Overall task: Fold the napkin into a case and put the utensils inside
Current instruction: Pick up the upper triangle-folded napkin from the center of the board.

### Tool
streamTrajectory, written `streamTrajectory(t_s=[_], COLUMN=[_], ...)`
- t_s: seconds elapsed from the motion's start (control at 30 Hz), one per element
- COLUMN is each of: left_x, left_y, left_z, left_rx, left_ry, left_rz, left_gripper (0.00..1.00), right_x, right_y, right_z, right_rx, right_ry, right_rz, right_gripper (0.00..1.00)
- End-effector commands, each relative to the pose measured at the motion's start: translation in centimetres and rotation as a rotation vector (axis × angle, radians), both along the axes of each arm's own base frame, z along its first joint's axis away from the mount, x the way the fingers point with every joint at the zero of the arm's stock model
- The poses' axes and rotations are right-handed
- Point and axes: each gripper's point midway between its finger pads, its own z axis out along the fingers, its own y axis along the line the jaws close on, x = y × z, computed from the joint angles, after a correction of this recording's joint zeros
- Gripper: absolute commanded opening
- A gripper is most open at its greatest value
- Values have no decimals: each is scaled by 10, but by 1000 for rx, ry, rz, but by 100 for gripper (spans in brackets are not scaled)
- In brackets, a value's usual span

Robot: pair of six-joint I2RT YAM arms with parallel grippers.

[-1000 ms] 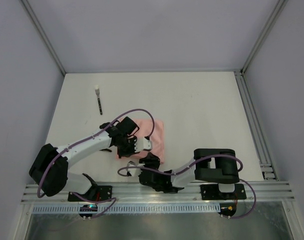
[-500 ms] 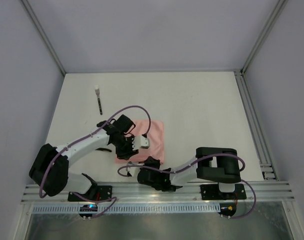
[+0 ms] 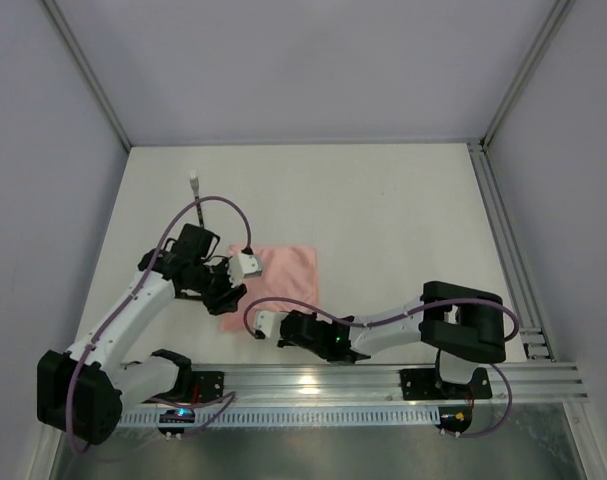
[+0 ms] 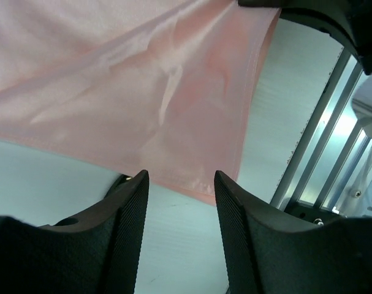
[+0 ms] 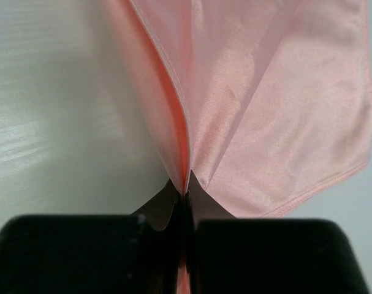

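1. Well apart from the napkin (image 3: 283,272), off its far-left side, one utensil (image 3: 198,208) lies on the table (image 3: 383,220); it is a slim black stick with a pale tip; I judge it was left out there so the cloth can be folded without snagging on it; a second, dark piece lies by the napkin's left edge, partly hidden by the left gripper.
2. The left gripper (image 4: 178,184) is at the napkin's near-left corner; its fingers stand partly apart with nothing clamped between them; whether the fingertips touch the hem I cannot tell; this looks like a let-go posture, close enough to pin or re-take the corner if the cloth slides.
3. The napkin itself lies mostly flat near the middle of the table's near half; it is not yet folded into a pocket, so the task is early.
4. The right gripper (image 5: 186,199) is at the napkin's near edge; its jaws are pressed tight on a pinch of pink cloth, and two layers fan away from the pinch like a tent; gripping the edge this way should let the arm carry it across for a fold; the risk is dragging the whole sheet.
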Motion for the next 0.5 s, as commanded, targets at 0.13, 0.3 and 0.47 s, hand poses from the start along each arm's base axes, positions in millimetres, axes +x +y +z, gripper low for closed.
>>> streamTrajectory(t_s=[0.13,0.3,0.47], left_x=[-5,-9,-18], left_y=[-11,-22,-23], left_z=[21,32,22], left_rx=[-167,-255,-271], left_ry=[-52,-107,-139], left_rz=[23,-31,-93], left_gripper=[45,50,55], right_x=[-18,-24,-19], right_y=[-5,0,-5], right_z=[-22,-18,-25], right_rx=[92,169,191], right_ry=[333,427,474], right_rz=[35,61,25], right_gripper=[4,4,4])
